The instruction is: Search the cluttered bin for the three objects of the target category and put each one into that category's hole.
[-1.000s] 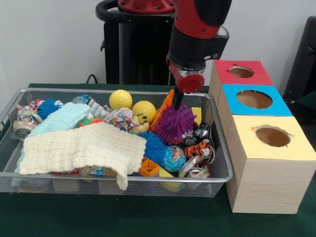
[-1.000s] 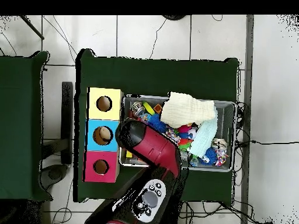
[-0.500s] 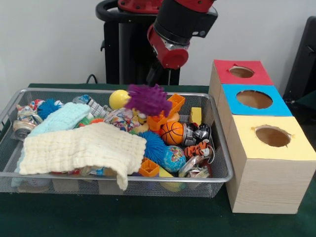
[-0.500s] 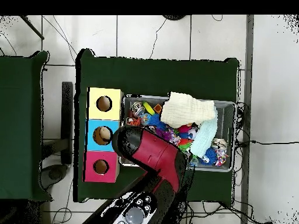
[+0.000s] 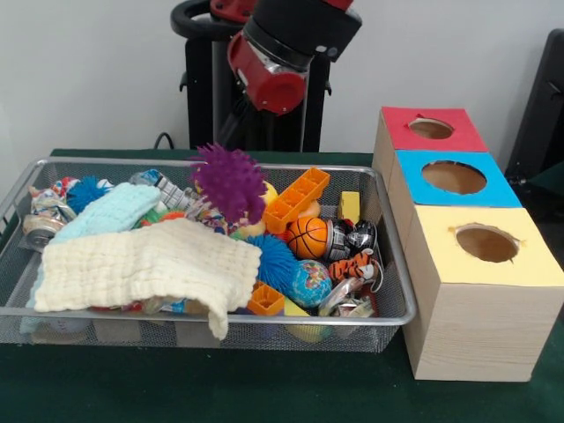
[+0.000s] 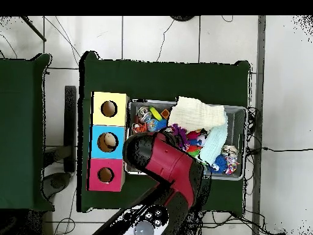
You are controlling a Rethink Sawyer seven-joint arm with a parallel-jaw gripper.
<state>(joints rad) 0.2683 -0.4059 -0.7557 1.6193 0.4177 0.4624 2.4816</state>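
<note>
Across the wire bin [image 5: 398, 291] in the front view, clutter fills every part: a cream cloth [image 5: 141, 264] draped over the near left rim, a pale blue cloth [image 5: 106, 211] behind it, a crushed can [image 5: 40, 225] at the far left wall. Toward the bin's right end lie an orange brick [image 5: 295, 198], a small basketball [image 5: 308, 236], a globe ball [image 5: 308, 282] and a blue spiky ball [image 5: 271, 260]. A purple spiky ball [image 5: 229, 181] sits raised above the heap near the bin's middle, under the red and black arm [image 5: 282, 53]. It hangs from the gripper.

Right of the bin stand three boxes: red box [image 5: 458, 132] farthest, blue box [image 5: 502, 189] in the middle, yellow box [image 5: 538, 264] nearest, each with a round hole on top. The holes show tan walls, and nothing else can be made out inside them from here.

From overhead, the arm [image 6: 168, 168] covers the end of the bin [image 6: 239, 111] nearest the boxes, and the gripper is buried beneath it. A speck of the purple ball [image 6: 177, 130] shows at the arm's edge, well inside the bin. The blue box's hole [image 6: 107, 142] seems to hold something pale; the other two look empty.

As a judgement, the sorting is early: at most one item is posted, the purple ball is not near any hole, and most of the searching remains.
</note>
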